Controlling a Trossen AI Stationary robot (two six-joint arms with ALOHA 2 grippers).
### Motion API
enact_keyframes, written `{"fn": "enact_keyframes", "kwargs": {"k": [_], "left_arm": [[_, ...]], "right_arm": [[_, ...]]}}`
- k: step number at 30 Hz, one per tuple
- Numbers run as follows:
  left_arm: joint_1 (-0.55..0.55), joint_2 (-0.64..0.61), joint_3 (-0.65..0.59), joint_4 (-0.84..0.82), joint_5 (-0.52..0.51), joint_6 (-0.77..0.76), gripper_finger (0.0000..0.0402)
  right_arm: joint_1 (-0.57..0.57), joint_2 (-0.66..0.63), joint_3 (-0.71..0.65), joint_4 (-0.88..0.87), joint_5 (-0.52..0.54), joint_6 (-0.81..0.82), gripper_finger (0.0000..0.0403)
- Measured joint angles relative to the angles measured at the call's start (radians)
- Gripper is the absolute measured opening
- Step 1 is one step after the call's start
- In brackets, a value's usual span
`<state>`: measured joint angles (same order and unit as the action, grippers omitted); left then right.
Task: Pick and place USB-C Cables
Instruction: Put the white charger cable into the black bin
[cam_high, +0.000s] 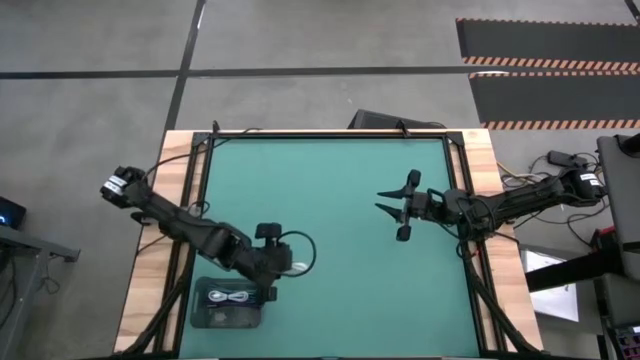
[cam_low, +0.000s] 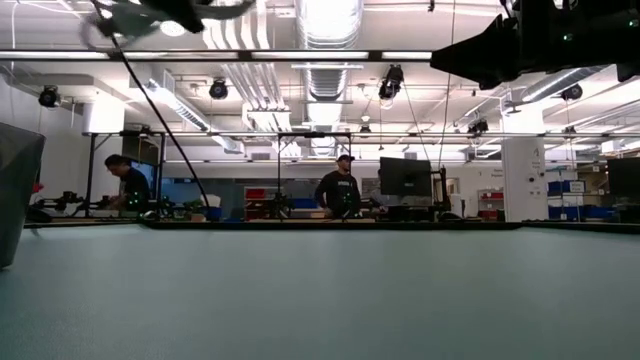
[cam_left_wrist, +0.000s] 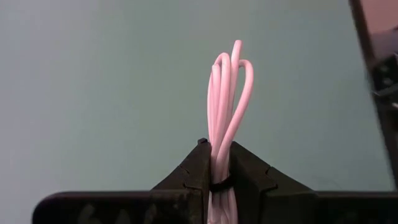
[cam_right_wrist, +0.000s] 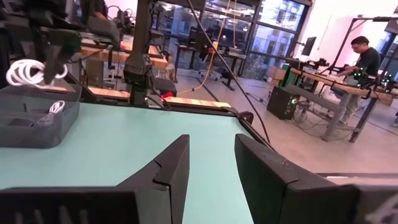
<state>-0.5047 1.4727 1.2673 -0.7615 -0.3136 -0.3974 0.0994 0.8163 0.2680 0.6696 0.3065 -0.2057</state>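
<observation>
At the near-left corner of the green tabletop (cam_high: 330, 230), the left gripper (cam_left_wrist: 219, 177) holds a white USB-C cable (cam_left_wrist: 227, 102), its jaws pinching the bundle just at its black tie so that the loops stand free beyond the tips and cannot splay. In the high view this gripper (cam_high: 272, 268) sits at the far edge of a dark bin (cam_high: 205, 318), which already contains another white cable (cam_high: 232, 297) (coiled, lying flat on the bin floor). The right wrist view confirms the arrangement: the held coil (cam_right_wrist: 28, 71) hangs above the tabletop to the right of the bin (cam_right_wrist: 37, 127), clear of its rim, with the stored cable (cam_right_wrist: 55, 109) visible inside. Judged from this, the step in hand is the release over the bin; the gripper probably needs to come over the opening so the loops do not catch on the wall. The right gripper (cam_high: 400, 208) waits above mid-tabletop on the right, jaws spread and empty. No black cables are visible on the tabletop.
</observation>
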Motion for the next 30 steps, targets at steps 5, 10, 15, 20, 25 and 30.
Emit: {"fn": "enact_keyframes", "kwargs": {"k": [5,10,15,20,25,30], "left_arm": [[-0.056,0.0,0.022,-0.088,0.044,-0.092,0.0027],[-0.125,0.0,0.016,-0.115,0.107,-0.098,0.0027],[-0.197,0.0,0.016,-0.115,0.151,-0.098,0.0027],[-0.251,0.0,0.007,-0.119,0.21,-0.114,0.0027],[-0.282,0.0,-0.02,-0.166,0.304,-0.316,0.0027],[-0.307,0.0,-0.045,-0.254,0.369,-0.426,0.0027]], "right_arm": [[0.0,0.0,0.0,-0.006,0.0,-0.003,0.0119],[0.0,0.0,0.0,-0.005,0.0,-0.024,0.0118],[0.0,-0.003,0.0,0.019,0.004,-0.065,0.0118],[0.0,-0.004,0.0,0.055,0.007,-0.106,0.0118],[0.0,-0.004,0.016,0.054,0.008,-0.133,0.0118],[0.0,-0.004,0.022,0.054,0.008,-0.137,0.0118]]}}
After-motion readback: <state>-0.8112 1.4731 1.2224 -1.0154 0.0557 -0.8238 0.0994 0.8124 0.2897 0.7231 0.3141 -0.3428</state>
